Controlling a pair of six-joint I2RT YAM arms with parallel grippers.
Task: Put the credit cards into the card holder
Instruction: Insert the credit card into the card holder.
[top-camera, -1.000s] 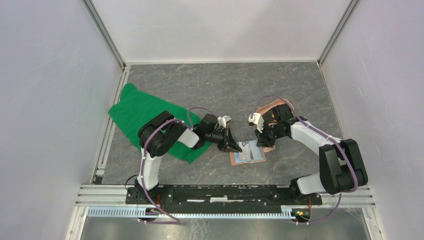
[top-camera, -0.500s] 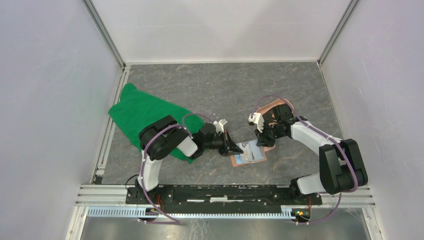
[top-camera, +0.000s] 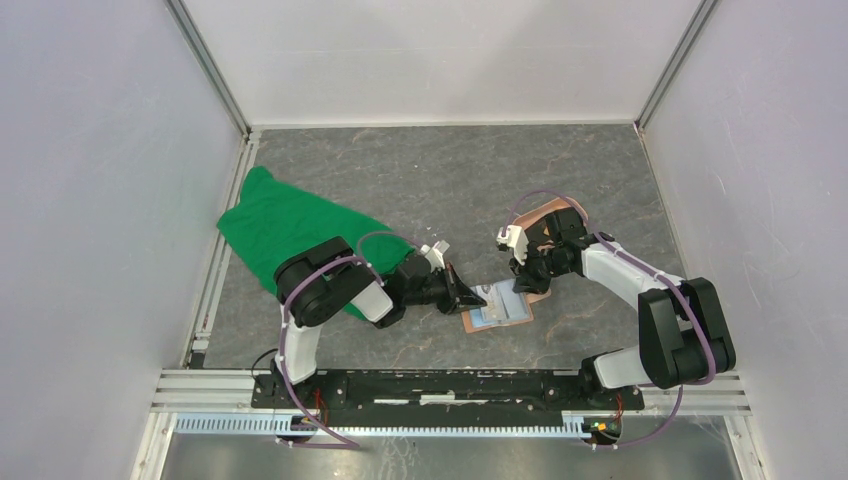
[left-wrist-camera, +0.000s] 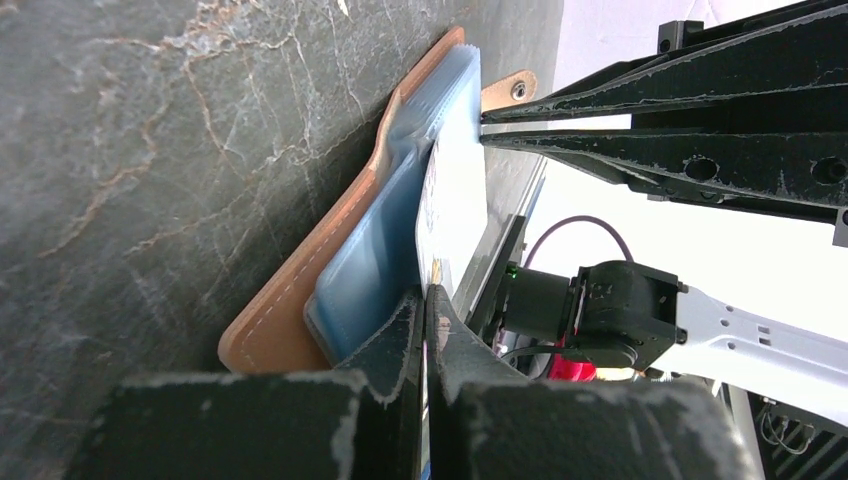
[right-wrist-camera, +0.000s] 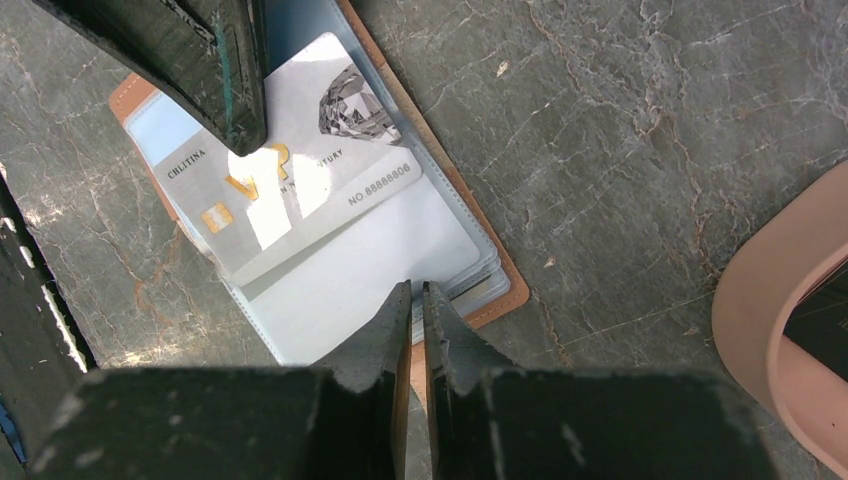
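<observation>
The tan-orange card holder (top-camera: 500, 316) lies open on the table, its blue-grey pockets (left-wrist-camera: 375, 270) facing up. My left gripper (top-camera: 470, 297) is shut on a pale silver credit card (right-wrist-camera: 290, 170) and holds its far end inside a clear pocket; the jaws (left-wrist-camera: 423, 295) pinch the card's near edge. My right gripper (top-camera: 527, 281) is shut on the edge of the holder's clear pockets at its far right side. A dark card (right-wrist-camera: 825, 338) lies in the salmon-pink tray (right-wrist-camera: 770, 300).
The pink oval tray (top-camera: 548, 222) sits just behind the right gripper. A crumpled green cloth (top-camera: 285, 232) lies at the left, partly under the left arm. White walls and metal rails enclose the table.
My left gripper has turned a little in place. The right gripper has stayed put.
</observation>
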